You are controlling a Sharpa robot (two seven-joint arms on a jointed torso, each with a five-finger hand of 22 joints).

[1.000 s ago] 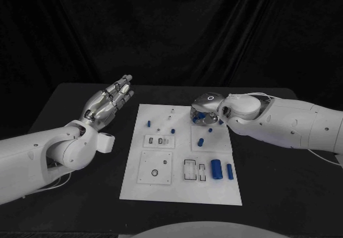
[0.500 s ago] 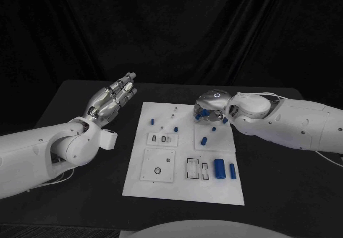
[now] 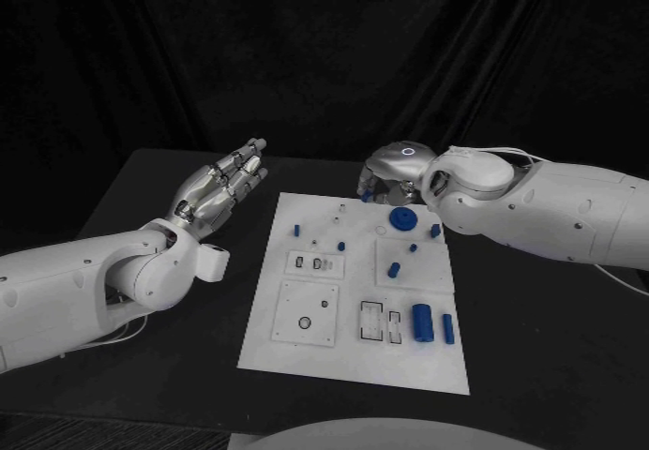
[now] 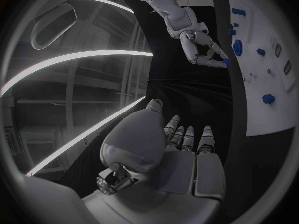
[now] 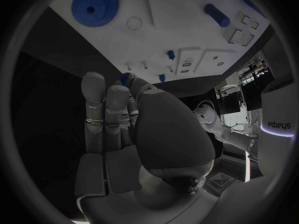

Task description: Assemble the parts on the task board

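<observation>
In the head view, the white task board (image 3: 354, 291) is seen in the middle of the black table (image 3: 541, 356), with a blue gear (image 3: 403, 218) set near its far right corner and two blue cylinders (image 3: 422, 322) lying near its right edge. The left hand (image 3: 220, 188) is held flat beside the board's left side, fingers straight and together, holding nothing. The right hand (image 3: 385, 182) is raised over the board's far edge. In the left wrist view, a small blue part (image 4: 224, 62) is seen pinched at the right hand's fingertips. In the right wrist view, the fingers (image 5: 102, 119) are curled, with that part just visible between them.
</observation>
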